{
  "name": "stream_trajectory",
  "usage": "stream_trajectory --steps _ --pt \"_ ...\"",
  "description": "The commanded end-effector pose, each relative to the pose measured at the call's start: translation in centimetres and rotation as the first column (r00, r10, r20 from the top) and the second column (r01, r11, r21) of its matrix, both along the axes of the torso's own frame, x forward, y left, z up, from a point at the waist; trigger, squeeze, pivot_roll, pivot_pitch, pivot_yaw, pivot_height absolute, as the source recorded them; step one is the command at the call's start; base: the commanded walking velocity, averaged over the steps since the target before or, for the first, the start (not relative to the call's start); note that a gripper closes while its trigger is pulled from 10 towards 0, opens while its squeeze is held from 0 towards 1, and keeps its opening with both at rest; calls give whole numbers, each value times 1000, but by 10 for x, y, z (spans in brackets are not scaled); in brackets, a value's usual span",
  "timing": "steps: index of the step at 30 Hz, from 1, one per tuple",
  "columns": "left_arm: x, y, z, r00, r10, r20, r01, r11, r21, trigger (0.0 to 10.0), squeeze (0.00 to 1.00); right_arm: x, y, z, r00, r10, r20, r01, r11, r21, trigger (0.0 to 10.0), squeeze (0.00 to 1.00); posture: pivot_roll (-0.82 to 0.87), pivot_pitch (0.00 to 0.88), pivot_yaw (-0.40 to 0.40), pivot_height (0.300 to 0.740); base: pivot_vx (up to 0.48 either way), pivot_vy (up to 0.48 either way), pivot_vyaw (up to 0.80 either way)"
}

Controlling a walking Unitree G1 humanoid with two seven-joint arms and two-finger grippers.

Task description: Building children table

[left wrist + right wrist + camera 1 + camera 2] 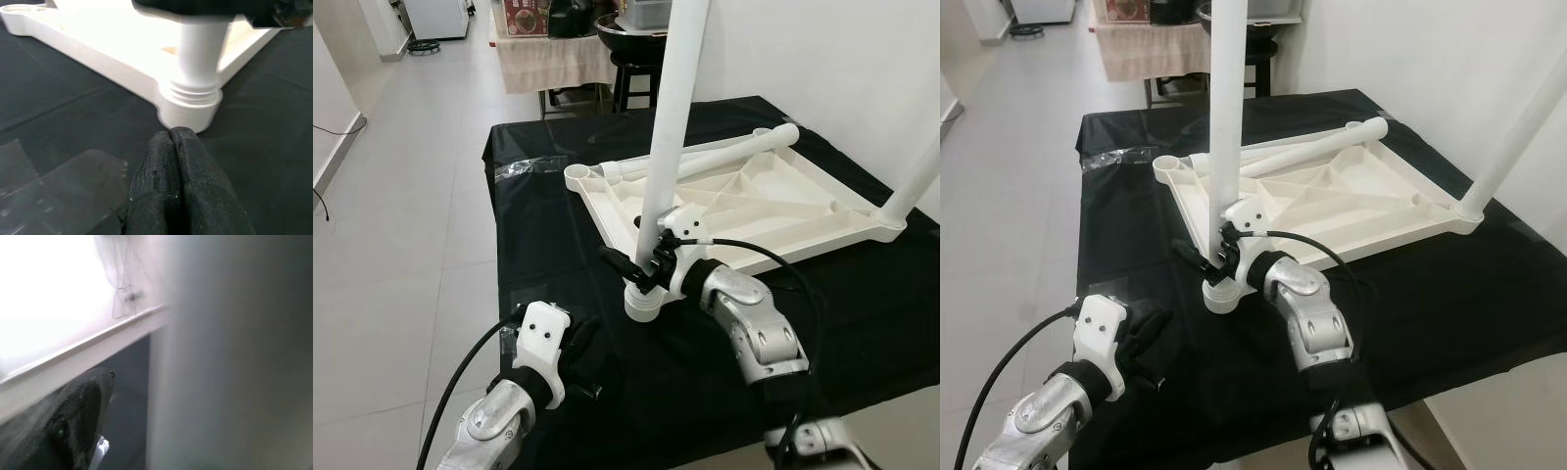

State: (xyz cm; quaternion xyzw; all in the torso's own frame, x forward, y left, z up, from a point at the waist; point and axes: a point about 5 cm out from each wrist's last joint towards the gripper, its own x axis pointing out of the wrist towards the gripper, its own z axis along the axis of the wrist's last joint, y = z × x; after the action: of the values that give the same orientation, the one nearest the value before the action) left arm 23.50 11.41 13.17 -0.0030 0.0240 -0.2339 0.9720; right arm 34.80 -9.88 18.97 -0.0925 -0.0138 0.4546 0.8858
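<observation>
Right tool (644, 262) is at the upright leg (668, 137) just above the corner socket (644, 304) of the tabletop (773, 201), its black fingers (73, 423) open around the white tube. That tabletop is the landmark: a white moulded panel lying underside up on a worktop covered in black cloth (558, 235), ribs showing. A second leg (915, 181) stands in the tabletop's far right corner, leaning away. A third leg (724, 152) lies flat along the tabletop's back edge, beside an open socket (579, 177) at the left corner. Left tool (172, 147) rests on the cloth just in front of the near corner, its two fingers (156, 181) pressed together with nothing between them, tips nearly touching the socket. A patch of clear tape (58, 191) lies on the cloth beside it.
</observation>
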Motion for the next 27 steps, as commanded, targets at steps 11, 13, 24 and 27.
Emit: stream_trajectory --steps 11,13,24,27 --pt "-4 -2 -2 1000 4 -20 -5 1000 -4 10000 0 20 -4 12 970 235 -54 -235 972 9 4627 0 53 101 -65 740 0 0 0" --pt "-5 -2 -1 1000 4 -20 -4 1000 -3 10000 0 23 -5 12 969 240 -62 -239 971 13 2039 0 64 107 -64 740 0 0 0" --pt "-7 0 -2 1000 4 -28 -4 1000 0 10000 0 28 -20 8 959 261 -107 -256 965 60 0 0 67 112 -55 740 0 0 0" --pt "-8 -1 -2 1000 3 -29 -3 1000 0 10000 0 23 -27 -1 966 241 -97 -237 970 48 0 0 61 110 -56 740 0 0 0"
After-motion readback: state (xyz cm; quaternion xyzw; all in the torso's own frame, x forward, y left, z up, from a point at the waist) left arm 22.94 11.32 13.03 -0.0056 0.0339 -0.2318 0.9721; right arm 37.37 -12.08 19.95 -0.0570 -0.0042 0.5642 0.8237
